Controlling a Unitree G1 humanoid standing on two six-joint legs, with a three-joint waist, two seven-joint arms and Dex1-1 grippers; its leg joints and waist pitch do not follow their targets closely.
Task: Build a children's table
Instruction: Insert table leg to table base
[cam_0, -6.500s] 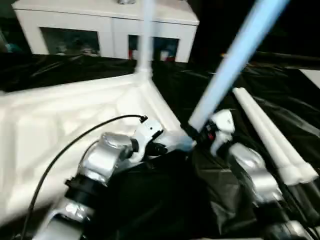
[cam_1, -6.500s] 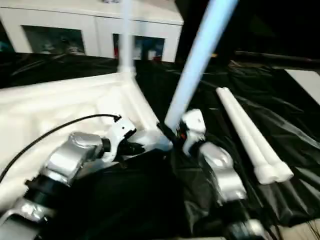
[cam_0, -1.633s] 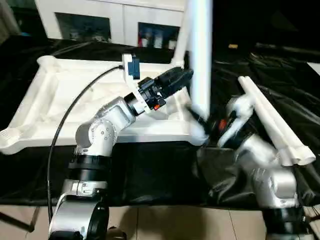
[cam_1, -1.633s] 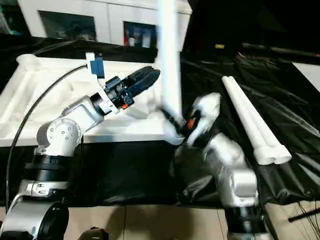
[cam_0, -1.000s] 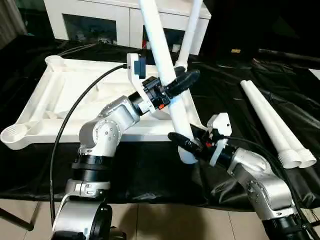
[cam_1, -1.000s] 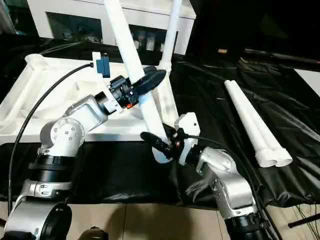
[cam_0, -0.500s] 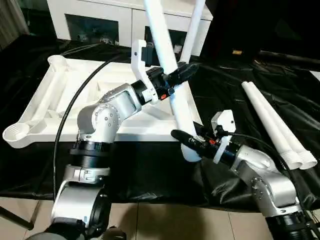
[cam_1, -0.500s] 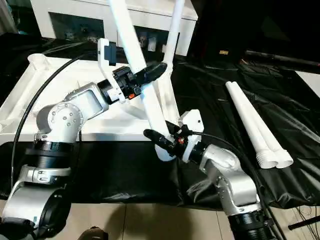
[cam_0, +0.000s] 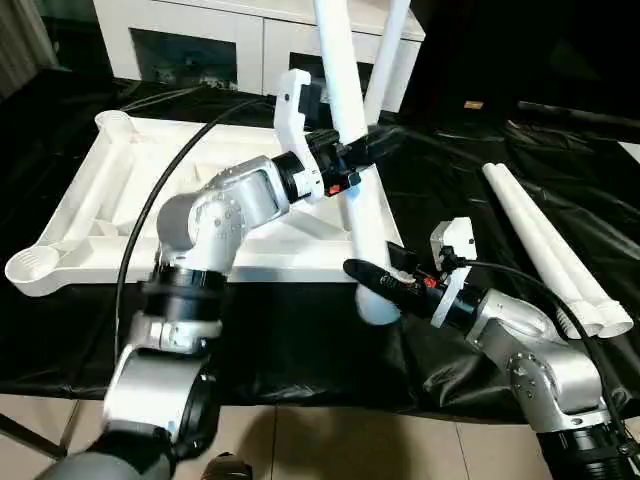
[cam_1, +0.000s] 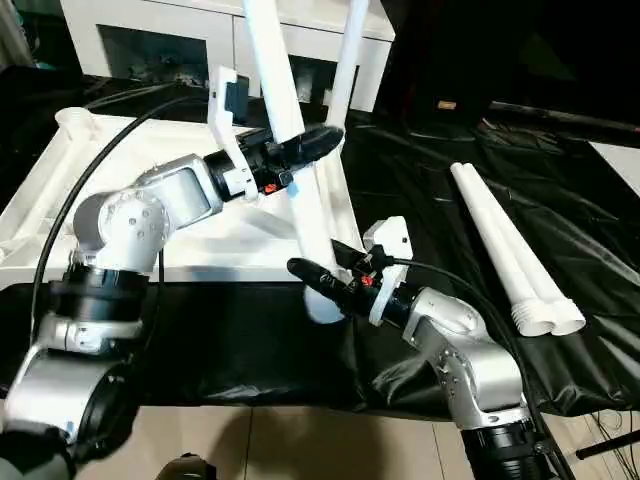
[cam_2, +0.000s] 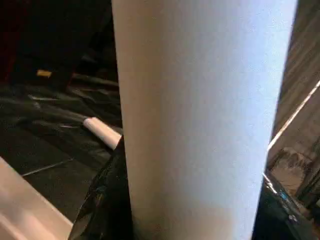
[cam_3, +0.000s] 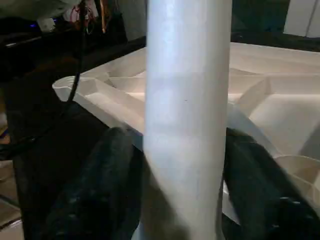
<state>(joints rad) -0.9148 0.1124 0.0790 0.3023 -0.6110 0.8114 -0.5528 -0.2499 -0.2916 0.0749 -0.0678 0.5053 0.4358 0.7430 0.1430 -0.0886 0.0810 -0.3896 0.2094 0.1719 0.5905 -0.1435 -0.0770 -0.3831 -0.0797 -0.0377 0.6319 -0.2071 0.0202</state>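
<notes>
The children's table top (cam_0: 120, 200) lies upside down on black sheeting, ribbed underside up. One white leg (cam_0: 388, 50) stands in its far right corner socket. A second leg (cam_0: 362, 215) leans steeply, with its lower end at the top's near right corner. My left gripper (cam_0: 352, 155) is shut on this leg's mid-shaft, and in the left wrist view the leg (cam_2: 200, 125) sits tight between the dark fingers. My right gripper (cam_0: 378, 275) straddles the same leg (cam_3: 187, 125) just above its lower end, with the table top (cam_3: 270, 105) behind it.
Two loose white legs (cam_0: 545, 245) lie side by side on the sheeting at the right. A white cabinet with glass doors (cam_0: 230, 40) stands behind the table top. The sheeting's front edge (cam_0: 300, 390) drops to a tiled floor.
The held leg has tipped more upright. My left wrist has turned and its fingers have closed in on the shaft. The leg's lower end and my right gripper have hardly moved.
</notes>
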